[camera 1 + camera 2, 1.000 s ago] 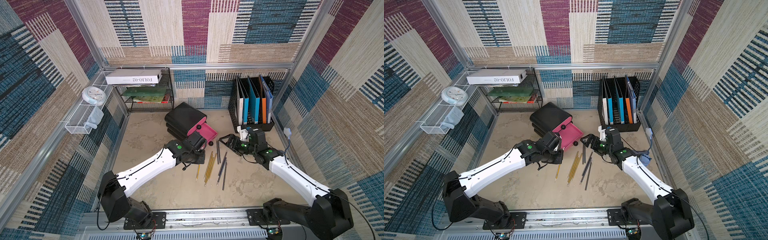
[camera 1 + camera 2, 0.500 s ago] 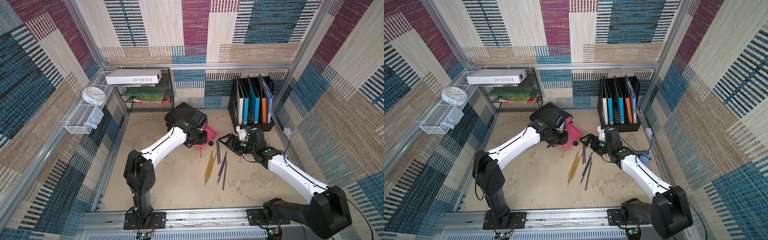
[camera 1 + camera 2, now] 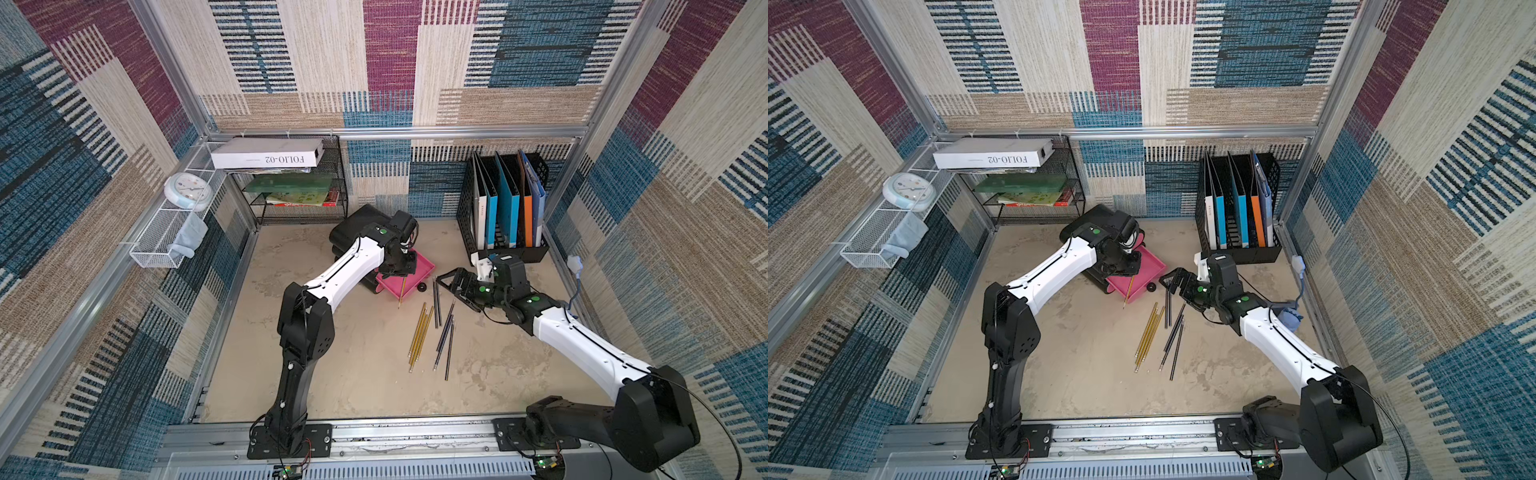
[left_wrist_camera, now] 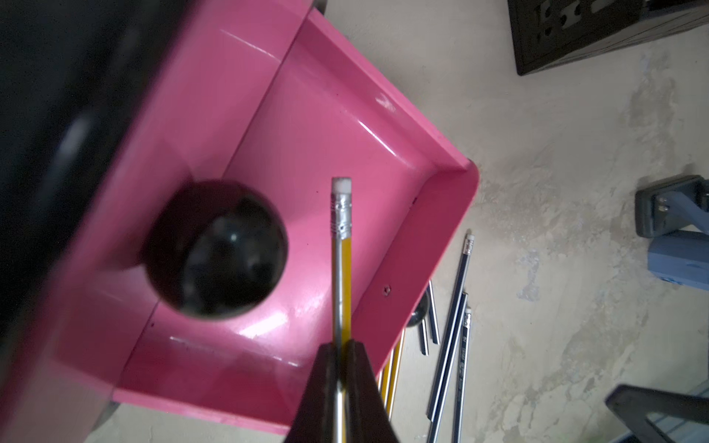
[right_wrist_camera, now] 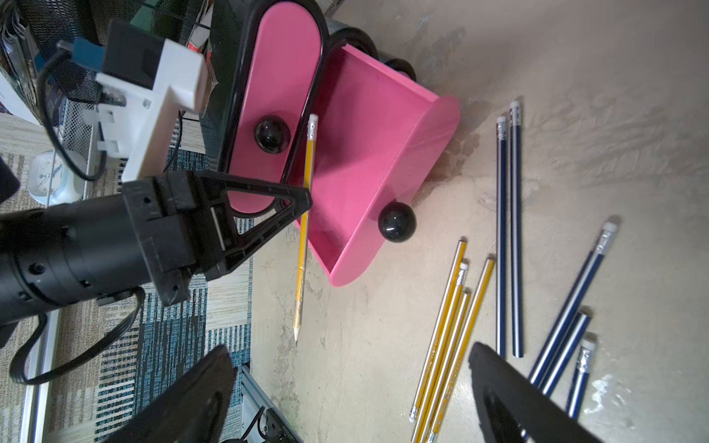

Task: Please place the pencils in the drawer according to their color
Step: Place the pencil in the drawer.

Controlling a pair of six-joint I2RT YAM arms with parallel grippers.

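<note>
Over the pink drawer (image 4: 383, 153), yellow pencil (image 4: 342, 268) clenched in left claw (image 4: 341, 347); right claw (image 5: 351, 349) released nearby

Rear left: black mesh rack (image 3: 341, 183), white box (image 3: 268, 153) lettered FOLIO-02 on top, books (image 3: 303, 198) inside.
Left wall: white wire basket (image 3: 156, 246) with round clock (image 3: 188, 191) and pale cloth (image 3: 191, 233).
Rear right: black file holder (image 3: 466, 216), upright folders (image 3: 509, 208).
Mottled beige bench (image 3: 353, 374).

Left pincer (image 3: 400, 275) clamping yellow pencil (image 3: 401, 293), pink drawer (image 3: 422, 269) open below
</note>
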